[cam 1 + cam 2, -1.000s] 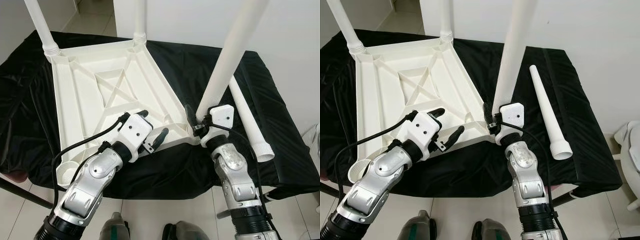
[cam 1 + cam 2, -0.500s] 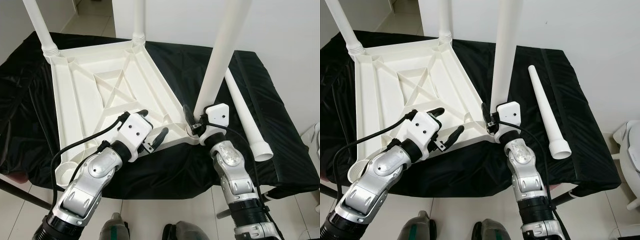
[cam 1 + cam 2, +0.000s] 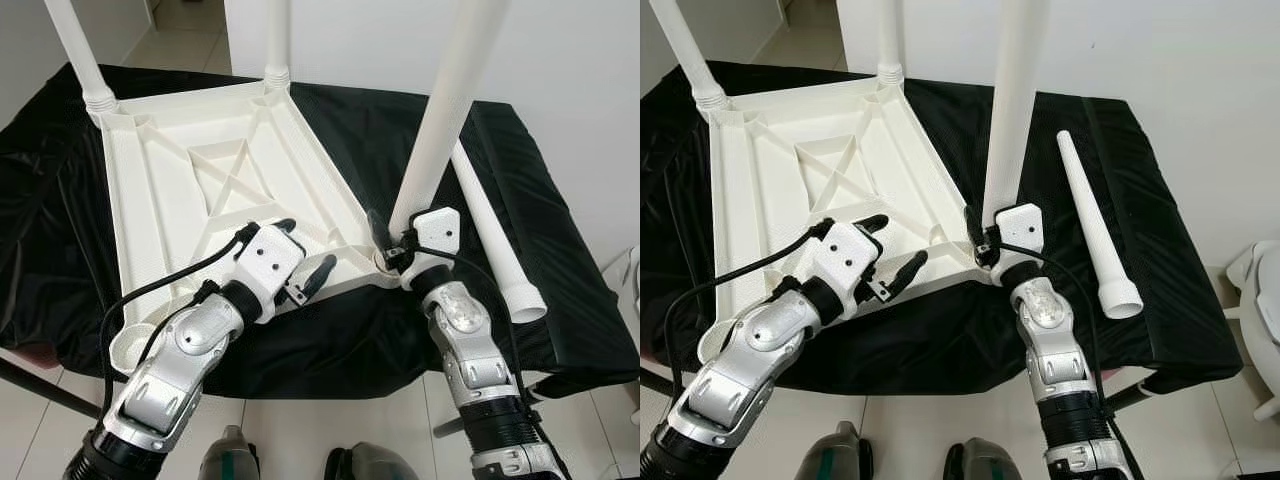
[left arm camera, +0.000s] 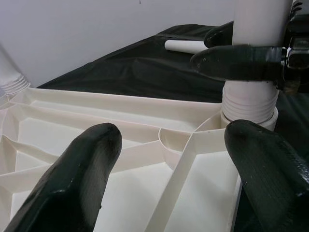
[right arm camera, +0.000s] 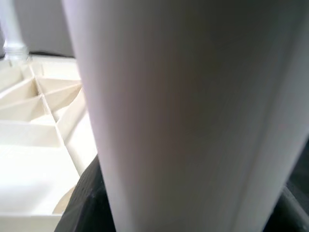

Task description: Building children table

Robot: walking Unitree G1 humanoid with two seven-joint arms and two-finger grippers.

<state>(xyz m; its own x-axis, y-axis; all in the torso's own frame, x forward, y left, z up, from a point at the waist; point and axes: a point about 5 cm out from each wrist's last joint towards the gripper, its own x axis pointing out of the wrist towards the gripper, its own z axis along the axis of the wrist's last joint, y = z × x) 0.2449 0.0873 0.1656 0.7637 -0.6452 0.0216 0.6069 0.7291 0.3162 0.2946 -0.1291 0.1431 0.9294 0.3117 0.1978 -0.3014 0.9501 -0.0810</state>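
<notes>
Right gripper grips the leg (standing up, tipped a bit) at table corner; left gripper open w/ nothing in it.

Smooth matt white plastic tabletop and legs, glossy crinkled black cloth, silver metal arms

Cut off by the top edge: three upright table legs. Hidden by cloth: support under tabletop.
</notes>
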